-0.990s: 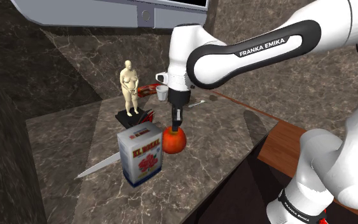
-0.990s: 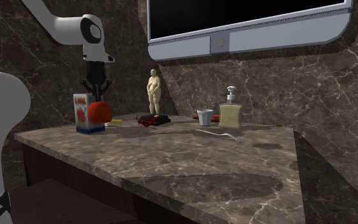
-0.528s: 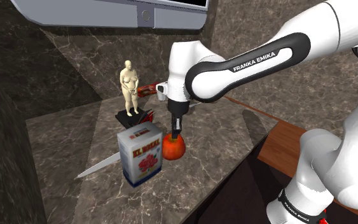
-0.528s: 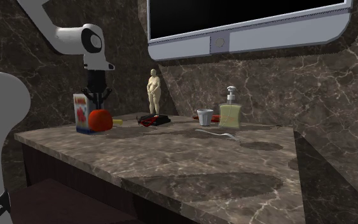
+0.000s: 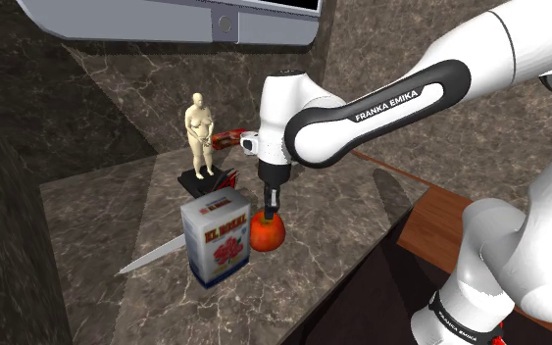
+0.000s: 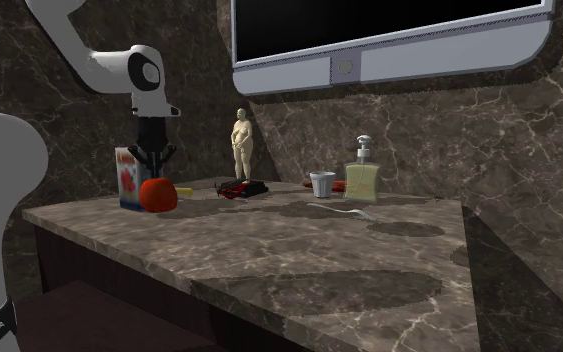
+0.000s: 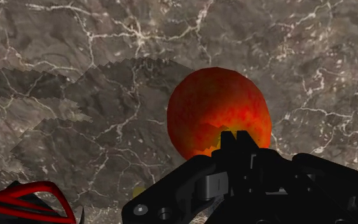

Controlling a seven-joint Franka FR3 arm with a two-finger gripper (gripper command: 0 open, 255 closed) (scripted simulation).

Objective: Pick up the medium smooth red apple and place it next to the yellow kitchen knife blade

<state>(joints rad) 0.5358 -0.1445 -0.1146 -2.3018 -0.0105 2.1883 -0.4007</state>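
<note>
Since the apple [image 5: 267, 232] is round, smooth, firm and probably slippery, the gripper [image 5: 269, 209], its jaws clasping it near the top, low over the counter [image 5: 342, 221] beside the box [image 5: 220, 240], would hold surer across its middle.

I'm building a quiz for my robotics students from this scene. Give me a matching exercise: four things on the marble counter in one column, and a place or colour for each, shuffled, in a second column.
Things
1. apple
2. figurine
3. soap dispenser
4. cup

Descriptions
A. yellowish, with a pump on top
B. stands on a dark base
C. white, just left of the dispenser in the second exterior view
D. red, close beside the white box

Pairs: 1-D, 2-B, 3-A, 4-C
</note>
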